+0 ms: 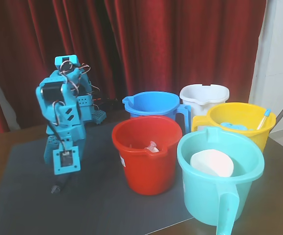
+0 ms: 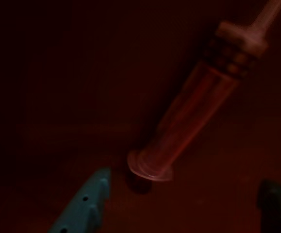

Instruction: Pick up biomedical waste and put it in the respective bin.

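The teal five-joint robot arm (image 1: 63, 117) stands folded on a dark grey mat (image 1: 29, 205) that covers the brown desk (image 1: 278, 196), in front of a deep red curtain (image 1: 180, 44). In the fixed view its gripper (image 1: 57, 188) hangs low at the arm's front, just above the mat, and looks teal there.

The wrist view is very dim and reddish. It shows a small clear plastic syringe (image 2: 193, 111) lying diagonally on a dark surface, its narrow tip toward the upper right and its round flange toward the lower centre. A teal finger (image 2: 89, 204) enters at the lower left and a dark finger (image 2: 276, 201) at the lower right; the jaws stand wide apart with the syringe's flange end just ahead of the gap, and they hold nothing. Whether either finger touches the syringe cannot be told.

To the right of the arm in the fixed view, five plastic buckets cluster together. The red bucket with a pouring lip (image 1: 146, 156) stands nearest the arm and holds a pale item whose nature is unclear. Behind it is a blue bucket (image 1: 153, 105), then a white bucket (image 1: 205, 95). A yellow bucket (image 1: 239, 122) holds a blue-tipped stick (image 1: 263, 119) leaning on its rim. A teal bucket (image 1: 219, 181) in front holds something white.
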Robot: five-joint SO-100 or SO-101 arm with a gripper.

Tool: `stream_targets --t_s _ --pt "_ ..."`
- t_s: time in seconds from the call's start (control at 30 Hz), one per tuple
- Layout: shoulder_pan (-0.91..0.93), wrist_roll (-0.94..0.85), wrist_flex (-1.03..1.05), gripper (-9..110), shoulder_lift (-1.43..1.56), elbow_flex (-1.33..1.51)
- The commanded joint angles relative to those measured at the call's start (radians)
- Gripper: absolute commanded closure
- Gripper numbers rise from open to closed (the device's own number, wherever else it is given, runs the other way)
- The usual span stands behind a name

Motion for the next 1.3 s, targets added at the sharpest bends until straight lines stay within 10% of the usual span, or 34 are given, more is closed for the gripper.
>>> stream_targets --t_s 0.0,1.07,1.27 --pt "-0.003 0.003 -0.002 69 -0.008 -0.063" --pt "0.058 0.005 -0.028 70 -0.397 -0.391" --pt "0.071 -0.012 -0.072 93 -0.393 -0.391"
